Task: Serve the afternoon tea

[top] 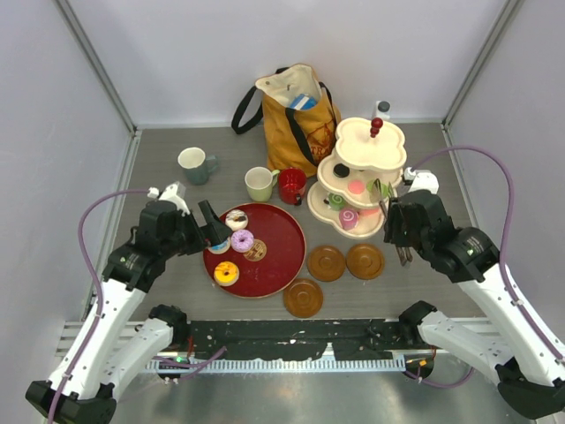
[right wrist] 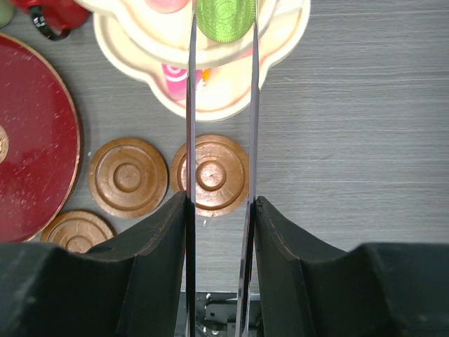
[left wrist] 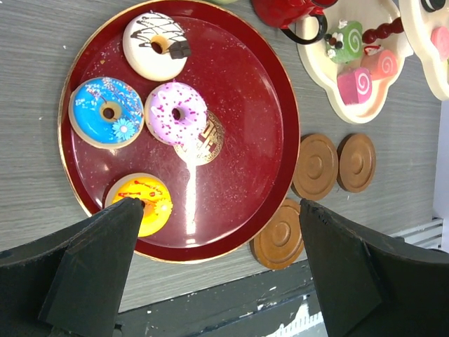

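Note:
My left gripper hangs open over the near left rim of the big red tray, one finger above a yellow donut. White, blue and pink donuts also lie on that tray. My right gripper is shut on metal tongs. Their two blades reach to the cream three-tier stand, with the tips either side of a green macaron. Roll cakes sit on the lowest tier. Three brown saucers lie to the right of the tray, in front of the stand.
Grey-green, pale green and red mugs stand behind the tray. A mustard-yellow tote bag stands at the back, close to the stand's top tier. White walls enclose the table on three sides.

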You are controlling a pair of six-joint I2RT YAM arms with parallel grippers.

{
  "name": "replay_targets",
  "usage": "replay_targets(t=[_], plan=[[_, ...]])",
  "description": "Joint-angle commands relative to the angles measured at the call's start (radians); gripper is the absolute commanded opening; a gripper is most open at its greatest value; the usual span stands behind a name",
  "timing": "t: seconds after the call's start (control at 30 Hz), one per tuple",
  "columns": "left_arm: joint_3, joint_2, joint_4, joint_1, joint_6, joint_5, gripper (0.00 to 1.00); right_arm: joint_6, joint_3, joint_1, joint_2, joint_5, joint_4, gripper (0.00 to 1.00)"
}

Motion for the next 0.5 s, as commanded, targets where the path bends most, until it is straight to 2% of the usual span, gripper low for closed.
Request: replay_targets(t=[0.0, 0.47], plan=[[-0.01, -0.016, 0.061, 0.005, -0.004, 0.01, 1.0, -0.018, 0.014, -0.047, 0.031, 0.051, 0.075, 0.35], [-0.029, 0.007, 0.07, 0.005, 0.016, 0.011, 1.0, -0.084, -0.003, -0.131, 0.129, 0.037, 0.25, 0.35]])
